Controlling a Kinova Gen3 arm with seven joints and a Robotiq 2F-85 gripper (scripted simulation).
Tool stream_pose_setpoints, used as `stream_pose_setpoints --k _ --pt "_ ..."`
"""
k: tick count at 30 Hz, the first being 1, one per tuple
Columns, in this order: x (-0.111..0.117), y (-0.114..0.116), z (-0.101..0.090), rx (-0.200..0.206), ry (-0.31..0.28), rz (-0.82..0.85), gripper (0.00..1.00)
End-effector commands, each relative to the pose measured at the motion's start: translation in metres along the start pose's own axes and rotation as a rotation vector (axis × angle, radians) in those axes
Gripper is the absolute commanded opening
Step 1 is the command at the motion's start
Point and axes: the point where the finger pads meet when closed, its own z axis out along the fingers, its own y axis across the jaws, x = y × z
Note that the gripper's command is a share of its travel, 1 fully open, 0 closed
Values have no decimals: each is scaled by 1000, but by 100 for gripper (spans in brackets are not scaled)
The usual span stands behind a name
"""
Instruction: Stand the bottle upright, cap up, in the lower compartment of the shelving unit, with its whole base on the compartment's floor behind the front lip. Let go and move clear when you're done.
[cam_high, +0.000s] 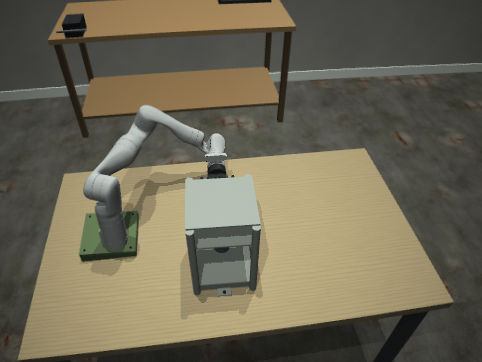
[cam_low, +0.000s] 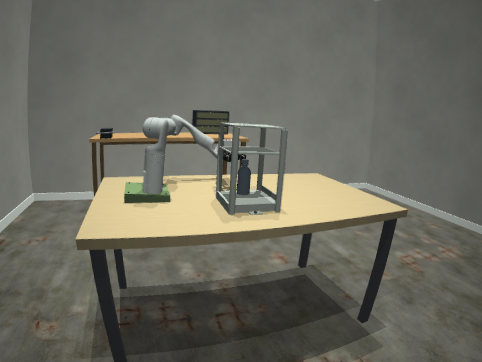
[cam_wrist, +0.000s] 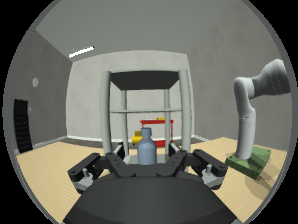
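Observation:
A dark blue-grey bottle (cam_low: 244, 176) stands upright, cap up, on the floor of the lower compartment of the grey shelving unit (cam_low: 251, 166). In the wrist view the bottle (cam_wrist: 147, 147) stands ahead of me inside the shelf frame (cam_wrist: 145, 112), apart from the fingers. My gripper (cam_wrist: 146, 150) is open and empty, at the back side of the shelf. In the exterior view the gripper (cam_low: 231, 154) sits just outside the rear posts, near the middle shelf level. In the top view the shelf top (cam_high: 221, 202) hides the bottle, and the wrist (cam_high: 216, 162) shows behind it.
The arm's green base plate (cam_high: 109, 236) sits left of the shelf on the wooden table (cam_high: 230, 240). A small grey tab (cam_high: 224, 291) lies at the shelf's front. A second wooden table (cam_high: 172, 55) with a black box (cam_high: 74, 22) stands far behind.

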Motion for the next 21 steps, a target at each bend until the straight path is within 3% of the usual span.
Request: stream_pose_setpoints --k 1,21 --pt "10 1 -2 0 -9 5 81" --pt "45 1 -1 0 -9 5 81"
